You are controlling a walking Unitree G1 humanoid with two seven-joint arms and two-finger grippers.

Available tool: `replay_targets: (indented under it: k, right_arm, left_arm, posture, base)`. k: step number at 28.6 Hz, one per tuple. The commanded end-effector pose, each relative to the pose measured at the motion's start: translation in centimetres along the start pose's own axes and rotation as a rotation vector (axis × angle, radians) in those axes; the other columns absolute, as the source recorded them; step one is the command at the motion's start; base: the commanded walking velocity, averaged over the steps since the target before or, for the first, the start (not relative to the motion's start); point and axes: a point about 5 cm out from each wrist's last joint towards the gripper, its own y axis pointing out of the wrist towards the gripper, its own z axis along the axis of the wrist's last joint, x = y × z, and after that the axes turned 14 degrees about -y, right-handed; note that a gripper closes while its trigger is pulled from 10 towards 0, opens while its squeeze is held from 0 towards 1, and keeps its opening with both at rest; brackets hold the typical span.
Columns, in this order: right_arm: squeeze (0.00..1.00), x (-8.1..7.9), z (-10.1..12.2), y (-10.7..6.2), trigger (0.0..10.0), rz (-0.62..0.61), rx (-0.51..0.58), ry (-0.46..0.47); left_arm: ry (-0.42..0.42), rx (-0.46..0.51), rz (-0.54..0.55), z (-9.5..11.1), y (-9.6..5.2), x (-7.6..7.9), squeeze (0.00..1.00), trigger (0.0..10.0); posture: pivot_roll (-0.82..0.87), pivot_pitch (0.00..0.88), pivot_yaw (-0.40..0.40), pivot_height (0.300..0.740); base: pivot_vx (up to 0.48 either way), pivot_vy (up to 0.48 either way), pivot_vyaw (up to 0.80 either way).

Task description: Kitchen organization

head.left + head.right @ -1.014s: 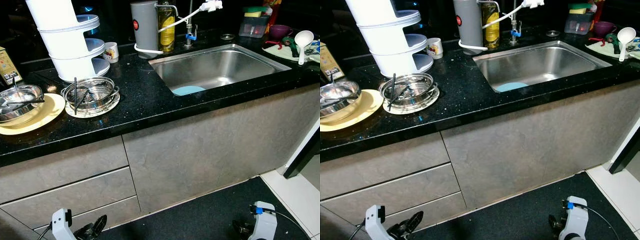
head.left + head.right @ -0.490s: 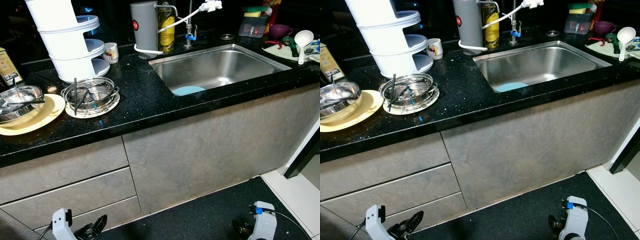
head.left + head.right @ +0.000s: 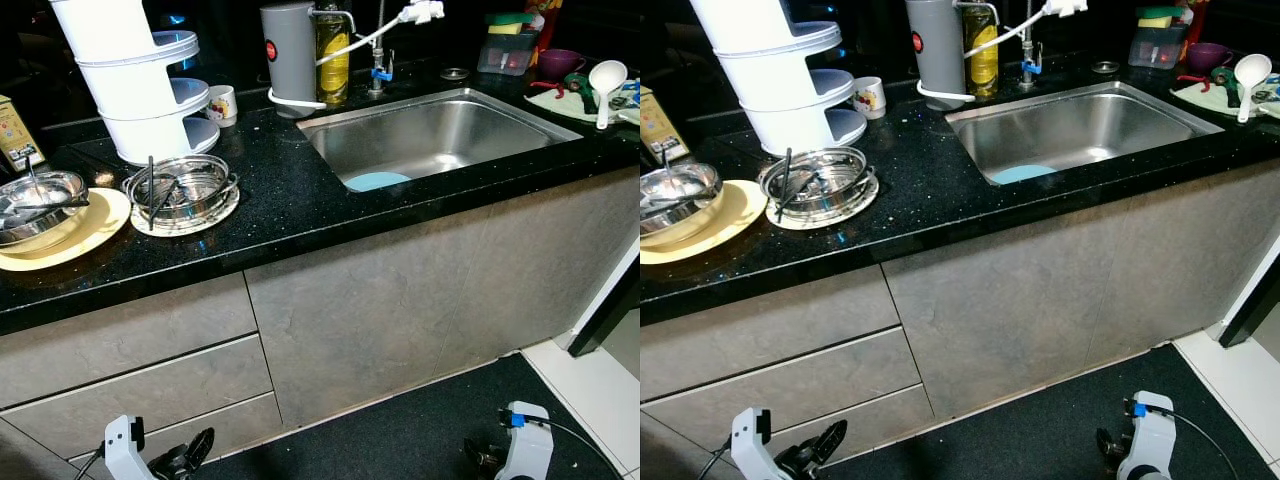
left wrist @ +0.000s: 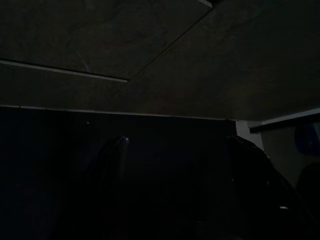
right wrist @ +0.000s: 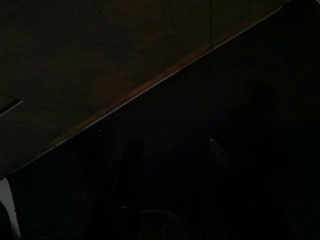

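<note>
On the black counter (image 3: 290,205) at the left, a steel bowl (image 3: 185,185) holding dark utensils rests on a small white plate. Further left, another steel bowl (image 3: 35,200) sits on a yellow plate (image 3: 100,230). A light blue plate (image 3: 377,181) lies in the steel sink (image 3: 450,130). Both arms hang low in front of the cabinet. My left gripper (image 3: 190,455) is near the bottom drawer and my right gripper (image 3: 480,462) is over the dark mat. In the dim wrist views each pair of fingers stands apart, holding nothing.
A stack of white containers (image 3: 135,80), a mug (image 3: 222,103), a grey jug (image 3: 290,50) and an oil bottle (image 3: 333,50) stand along the back. At the far right lie a white ladle (image 3: 605,80) and a purple bowl (image 3: 560,62). Grey drawers (image 3: 130,380) are below.
</note>
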Motion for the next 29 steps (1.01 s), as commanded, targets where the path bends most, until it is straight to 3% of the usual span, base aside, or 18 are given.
replay_targets:
  k: [1,29]
  right_arm:
    - [0.00,-0.37,-0.18,0.04,10.0,0.010,-0.005,0.005]
    - [0.00,-0.33,-0.14,0.06,10.0,0.012,-0.007,0.002]
  left_arm:
    - [0.008,-0.003,0.011,0.27,-0.25,-0.26,0.00,10.0]
    - [0.007,-0.002,0.012,0.22,-0.23,-0.25,0.00,10.0]
  posture:
    - [-0.09,0.000,0.068,0.740]
    - [-0.09,0.000,0.065,0.740]
  base:
    - [0.000,0.000,0.00]
    - [0.000,0.000,0.00]
